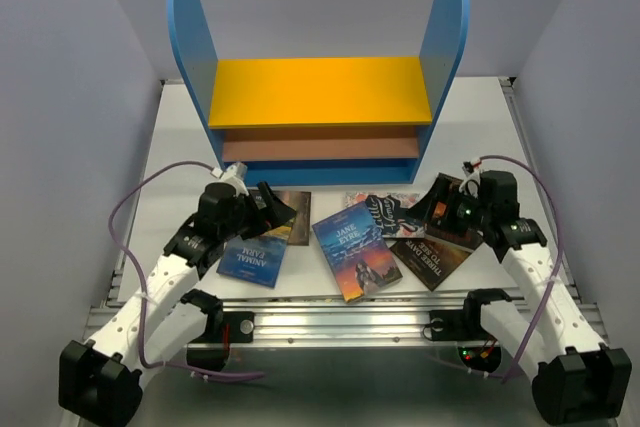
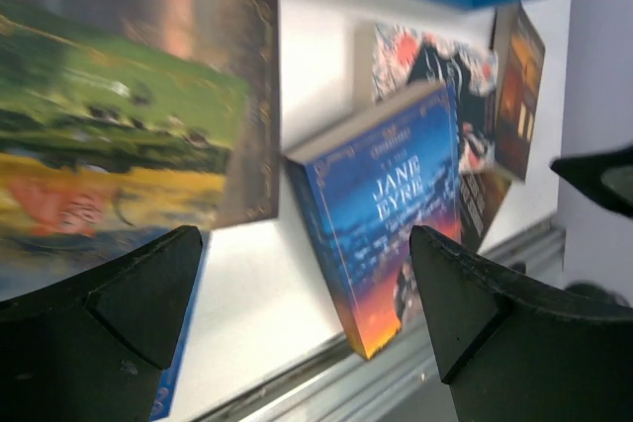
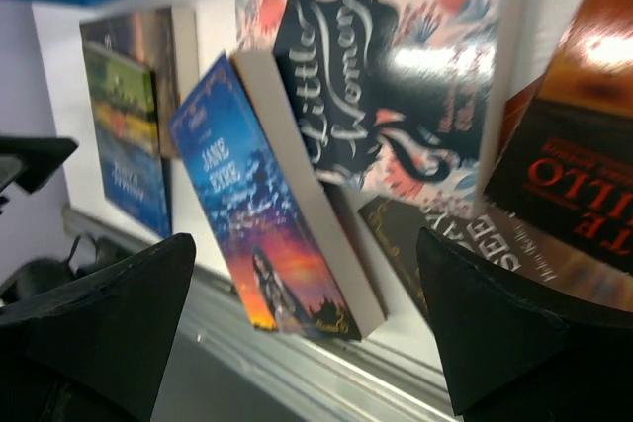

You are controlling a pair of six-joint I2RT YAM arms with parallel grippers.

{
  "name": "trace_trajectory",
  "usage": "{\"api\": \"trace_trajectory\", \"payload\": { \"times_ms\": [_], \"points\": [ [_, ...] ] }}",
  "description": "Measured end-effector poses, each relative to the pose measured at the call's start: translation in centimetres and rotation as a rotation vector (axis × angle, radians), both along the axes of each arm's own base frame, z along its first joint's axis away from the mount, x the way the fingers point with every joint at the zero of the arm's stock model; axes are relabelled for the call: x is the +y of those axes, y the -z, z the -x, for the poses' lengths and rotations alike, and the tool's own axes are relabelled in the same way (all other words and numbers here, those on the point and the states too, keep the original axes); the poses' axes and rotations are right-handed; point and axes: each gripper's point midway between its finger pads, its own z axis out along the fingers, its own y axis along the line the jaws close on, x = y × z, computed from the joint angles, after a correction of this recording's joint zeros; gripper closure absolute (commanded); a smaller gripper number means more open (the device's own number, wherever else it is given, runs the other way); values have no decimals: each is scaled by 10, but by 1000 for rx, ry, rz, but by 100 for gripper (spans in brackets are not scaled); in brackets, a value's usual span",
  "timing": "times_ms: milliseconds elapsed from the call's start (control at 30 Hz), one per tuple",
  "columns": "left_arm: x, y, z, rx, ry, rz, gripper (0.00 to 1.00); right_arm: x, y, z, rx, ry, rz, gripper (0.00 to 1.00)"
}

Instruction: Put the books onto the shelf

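Both grippers are wide open and hold nothing. The books all lie flat on the counter (image 1: 470,117), spread out just in front of the shelf (image 1: 320,92). No book is on the shelf yet.

The left gripper (image 2: 307,274) hangs over the books on the left, by Animal Farm (image 1: 252,259). The right gripper (image 3: 307,264) hangs over the books on the right, by the dark red book (image 3: 574,175). Jane Eyre (image 1: 357,252) lies in the middle, between the two grippers, and both point in toward it. Its long side runs from the near edge toward the shelf, turned a little.

I think either arm could reach Jane Eyre. The shelf is behind the books, so a book has to go up and away from the arms.
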Motion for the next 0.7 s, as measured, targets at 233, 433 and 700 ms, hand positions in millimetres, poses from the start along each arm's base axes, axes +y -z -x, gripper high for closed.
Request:
{"api": "trace_trajectory", "payload": {
  "times_ms": [233, 433, 700],
  "points": [
    [-47, 22, 35, 66, 174, 59, 1, 47, 25, 40, 127, -240, -65, 0],
    [-69, 35, 48, 99, 235, 91, 1, 72, 62, 64, 232, -351, -14, 0],
    [-98, 72, 67, 210, 321, 57, 11, 71, 82, 53, 215, -329, 31, 0]
  ]
}}
